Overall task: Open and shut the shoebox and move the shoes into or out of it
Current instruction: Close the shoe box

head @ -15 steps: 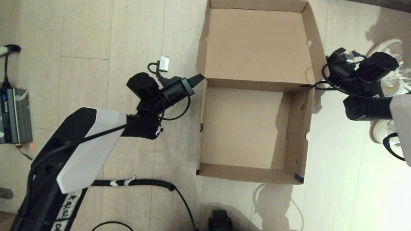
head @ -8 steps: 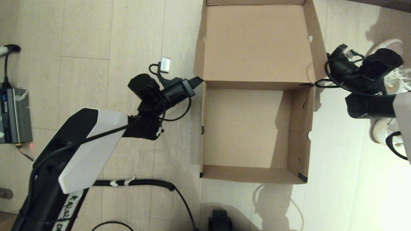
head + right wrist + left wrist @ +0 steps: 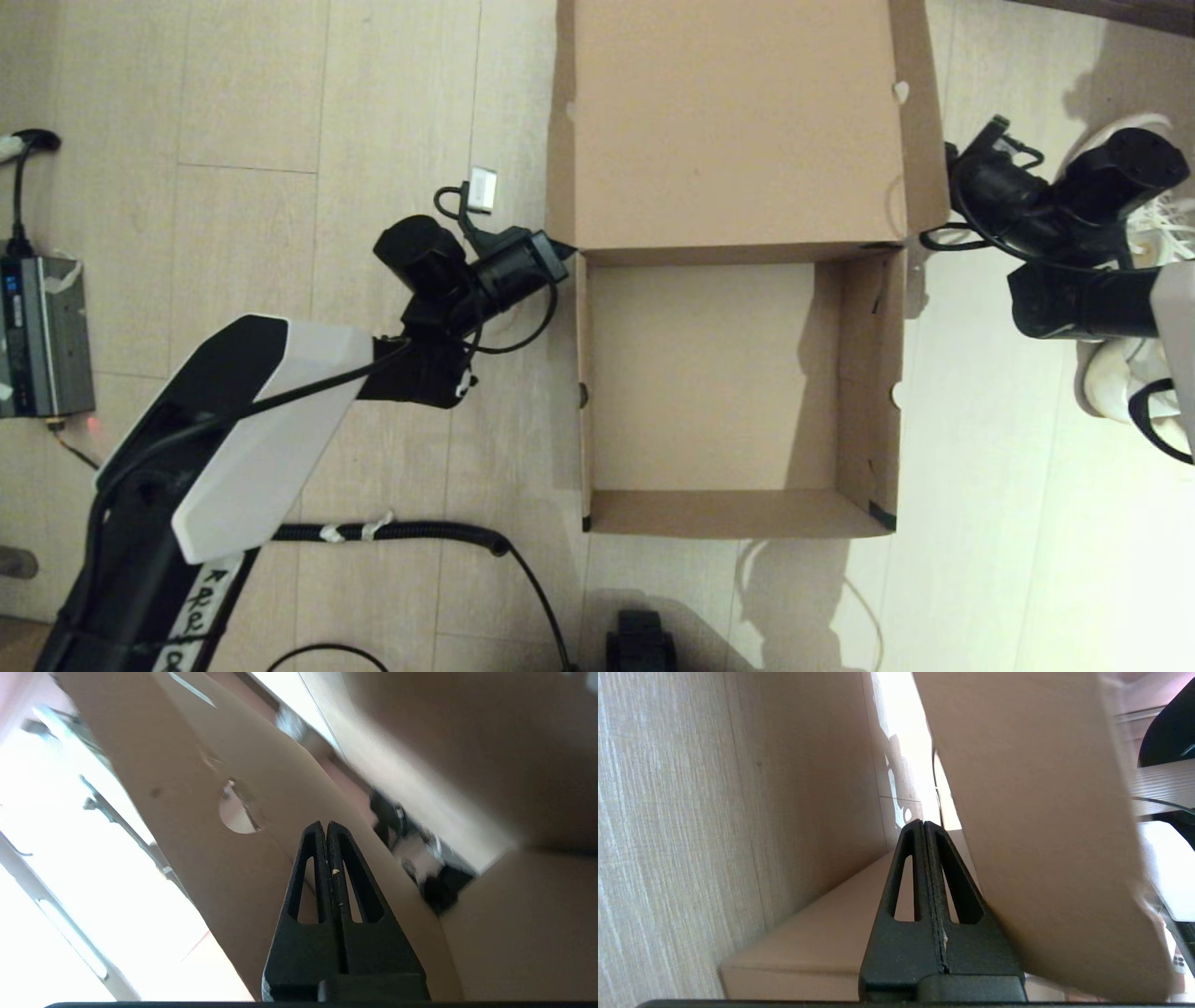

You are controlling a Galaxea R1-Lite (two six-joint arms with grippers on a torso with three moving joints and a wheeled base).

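Shoebox [image 3: 738, 383] — brown cardboard, on the wooden floor [image 3: 280, 140], interior bare, hinged lid [image 3: 738, 121] raised at the far side. Left gripper [image 3: 563, 249] — fingers pressed together, tip at the box's far left corner beside the lid hinge. Right gripper [image 3: 325, 828] — fingers likewise closed on nothing, against the lid's right side flap. White sneakers [image 3: 1120, 373] — on the floor right of the box, behind the right arm.

I lose the lid [image 3: 738, 121] of the shoebox [image 3: 738, 518] past the head view's far edge; the shoes [image 3: 1116, 373] sit mostly behind my right arm and run off the side; the right gripper [image 3: 943, 201] tip is hidden behind the lid's side flap; the right wrist view smears beyond the box.
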